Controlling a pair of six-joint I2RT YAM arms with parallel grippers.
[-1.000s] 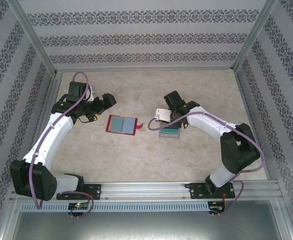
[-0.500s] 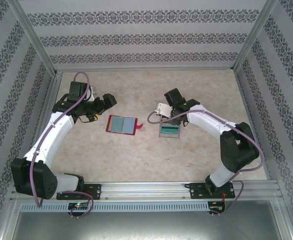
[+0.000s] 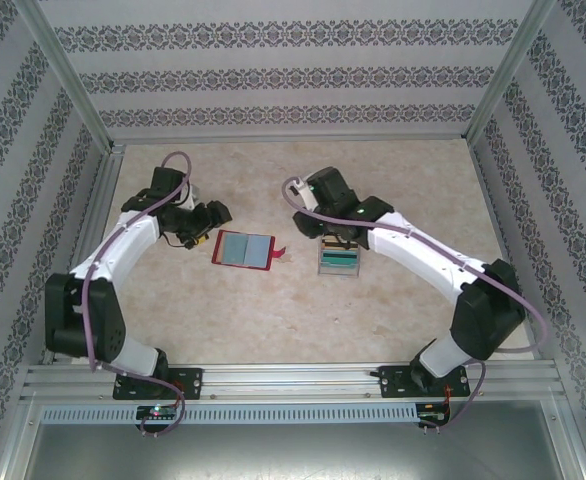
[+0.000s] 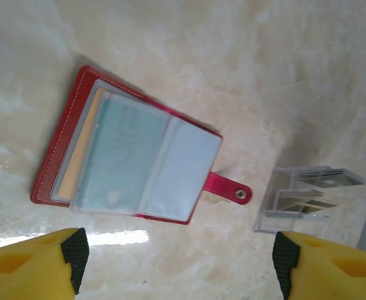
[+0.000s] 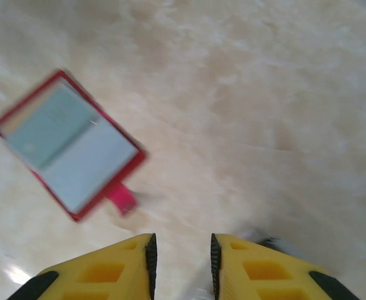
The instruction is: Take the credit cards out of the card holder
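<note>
Two arms (image 3: 118, 245) beside the card holder (image 3: 244, 249)

Left arm (image 3: 108, 260) and right arm (image 3: 423, 255): white shells on the long links, black housings at the joints. A purple cable (image 3: 176, 157) loops along each. Black base brackets (image 3: 148, 385) sit on a silver rail (image 3: 293, 378) at the table's (image 3: 273, 310) near edge. Left gripper (image 4: 180, 262), right gripper (image 5: 181, 262): yellow fingers (image 4: 27, 269), black pads (image 4: 77, 259).
</note>
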